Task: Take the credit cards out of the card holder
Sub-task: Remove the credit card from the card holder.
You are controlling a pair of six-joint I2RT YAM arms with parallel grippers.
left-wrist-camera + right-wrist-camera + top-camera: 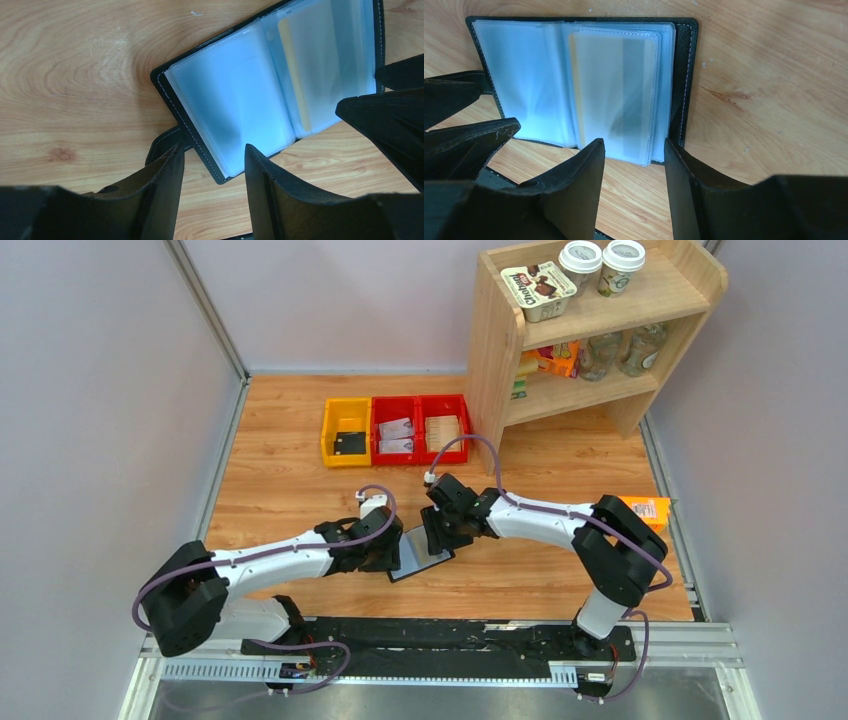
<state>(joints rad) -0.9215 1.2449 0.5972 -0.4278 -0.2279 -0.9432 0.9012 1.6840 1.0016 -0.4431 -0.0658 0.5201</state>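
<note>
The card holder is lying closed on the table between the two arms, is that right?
Not quite. The card holder lies open, not closed, with its clear sleeves spread out, as the right wrist view shows. It is on the table, between the left arm and the right arm.

you've got a wood-grain table under everything. the card holder lies open on it near the front middle, clear sleeves facing up. along the far side sit a yellow bin, a red bin and a second red bin in a touching row, with a wooden shelf unit standing just beside them. an orange carton rests at the right edge.
</note>
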